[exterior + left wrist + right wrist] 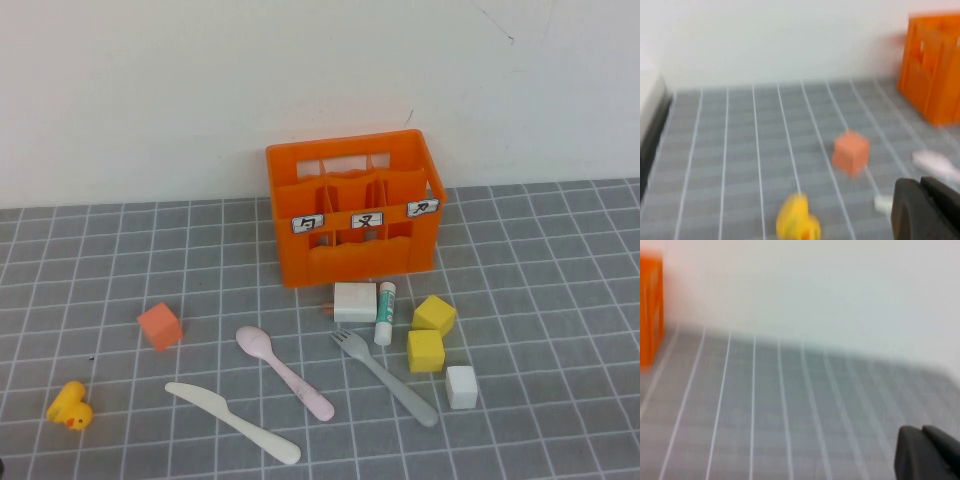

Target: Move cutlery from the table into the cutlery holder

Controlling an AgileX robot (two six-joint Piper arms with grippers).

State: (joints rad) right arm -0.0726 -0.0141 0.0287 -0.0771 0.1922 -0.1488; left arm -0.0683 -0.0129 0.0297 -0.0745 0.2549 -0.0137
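The orange cutlery holder stands at the back of the table, against the wall. In front of it lie the cream-white knife, the pale pink spoon and the grey fork, all flat on the tiles. Neither arm shows in the high view. My left gripper is shut and holds nothing; it hovers well above the table's left front, with the knife's end just beyond it and the holder farther off. My right gripper is also shut and holds nothing, over bare tiles, with the holder at the view's edge.
A white block and a white-and-green glue stick lie just in front of the holder. Two yellow cubes and a white cube sit right of the fork. On the left are an orange cube and a yellow duck.
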